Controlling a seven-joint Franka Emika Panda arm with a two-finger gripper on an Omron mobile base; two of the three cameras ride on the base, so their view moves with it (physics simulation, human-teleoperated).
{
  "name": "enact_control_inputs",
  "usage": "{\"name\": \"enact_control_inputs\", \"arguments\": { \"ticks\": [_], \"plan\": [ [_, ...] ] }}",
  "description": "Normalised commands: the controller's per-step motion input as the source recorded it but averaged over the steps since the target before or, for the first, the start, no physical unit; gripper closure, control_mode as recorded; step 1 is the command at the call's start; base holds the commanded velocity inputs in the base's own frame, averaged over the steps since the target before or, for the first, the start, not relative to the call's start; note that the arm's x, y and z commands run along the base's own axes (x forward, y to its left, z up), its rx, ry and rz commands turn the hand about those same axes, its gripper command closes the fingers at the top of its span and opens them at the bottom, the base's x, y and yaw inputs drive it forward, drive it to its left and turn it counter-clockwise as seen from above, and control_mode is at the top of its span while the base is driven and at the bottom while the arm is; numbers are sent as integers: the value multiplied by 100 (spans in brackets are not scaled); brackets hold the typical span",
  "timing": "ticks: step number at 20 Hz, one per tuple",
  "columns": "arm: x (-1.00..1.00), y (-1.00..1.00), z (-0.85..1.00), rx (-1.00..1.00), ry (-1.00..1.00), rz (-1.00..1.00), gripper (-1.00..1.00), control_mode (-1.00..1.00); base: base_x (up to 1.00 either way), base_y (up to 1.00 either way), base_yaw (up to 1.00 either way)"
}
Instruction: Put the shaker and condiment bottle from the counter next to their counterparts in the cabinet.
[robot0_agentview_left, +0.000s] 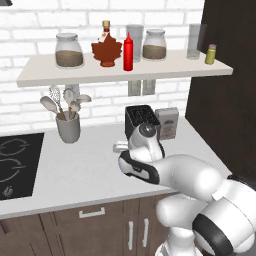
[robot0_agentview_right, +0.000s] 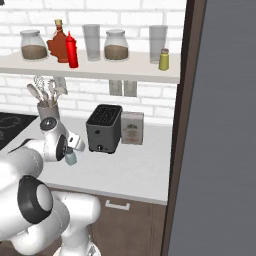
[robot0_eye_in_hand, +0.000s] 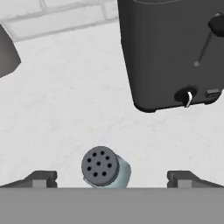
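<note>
The wide off-white worktop (robot0_agentview_left: 75, 170) over dark brown drawer fronts lay mostly bare between the black hob (robot0_agentview_left: 15, 165) at its left edge and the dark wall panel (robot0_agentview_right: 220, 125) at its right end. Along the back edge stood a grey utensil pot (robot0_agentview_left: 68, 127), a dark grey toaster (robot0_agentview_right: 103, 128) and a small pale box (robot0_agentview_right: 132, 128) just beside it.

The small squat pale blue-grey translucent shaker with a perforated grey metal cap (robot0_eye_in_hand: 105, 168) stood upright on the worktop in front of the toaster, well back from the front edge. The tool (robot0_eye_in_hand: 111, 179) hung over it with its dark fingertips (robot0_eye_in_hand: 40, 178) spread wide, apart from the shaker on either side; it was open and gripped nothing.

On the long off-white open shelf board (robot0_agentview_left: 125, 75) above, the slim bright red squeeze bottle (robot0_agentview_left: 128, 52) stood near the front edge, just beside the maple-leaf-shaped red-brown syrup bottle (robot0_agentview_left: 106, 48). The small yellow-green shaker with a silver cap (robot0_agentview_left: 211, 54) stood near the shelf's right end, with a tall clear glass close behind it.
</note>
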Motion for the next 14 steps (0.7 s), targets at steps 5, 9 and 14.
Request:
{"name": "enact_control_inputs", "arguments": {
  "ticks": [5, 9, 14],
  "plan": [
    [0, 0, 0, 0, 0, 0, -100, -100, 0, 0, 0],
    [0, 0, -26, 0, 5, 0, -100, -100, 0, 0, 0],
    [0, 0, -18, 0, 5, 0, -100, -100, 0, 0, 0]
  ]
}}
